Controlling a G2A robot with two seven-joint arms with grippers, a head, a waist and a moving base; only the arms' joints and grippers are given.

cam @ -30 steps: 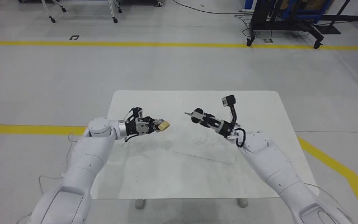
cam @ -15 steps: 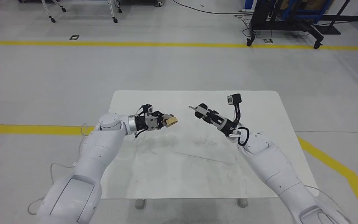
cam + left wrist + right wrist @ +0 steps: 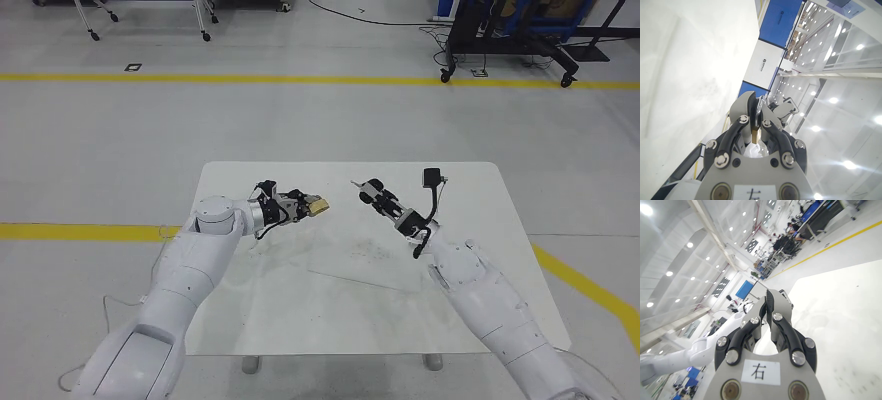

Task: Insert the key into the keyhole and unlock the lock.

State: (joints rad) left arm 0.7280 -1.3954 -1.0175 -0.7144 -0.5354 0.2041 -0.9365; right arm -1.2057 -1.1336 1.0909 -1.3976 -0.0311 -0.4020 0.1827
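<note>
Brass lock (image 3: pixel 318 205), where was it at that point? Couldn't make it out on my screen. — mo_77

Up off the worktop (image 3: pixel 340 300), mate. The left gripper (image 3: pixel 303 204) had its jaws clamped on it, with the brass body sticking out past the tips toward the middle of the worktop. From the left wrist camera you could see the silver shackle squeezed between the jaws and the body showing through the gap lower down. — rigwatcher

And the key? — mo_77

The key (image 3: pixel 353 183) was just a thin sliver poking out of the right gripper (image 3: pixel 366 189). Its jaws were pinched tight on it, also held in the air over the far half of the worktop. From the right wrist camera the jaws looked pressed flat together, and the key itself was too thin to pick out there. — rigwatcher

So was it in? — mo_77

Nope, not yet. Key tip and lock pointed roughly at each other with a clear gap between them, not touching. — rigwatcher
</note>
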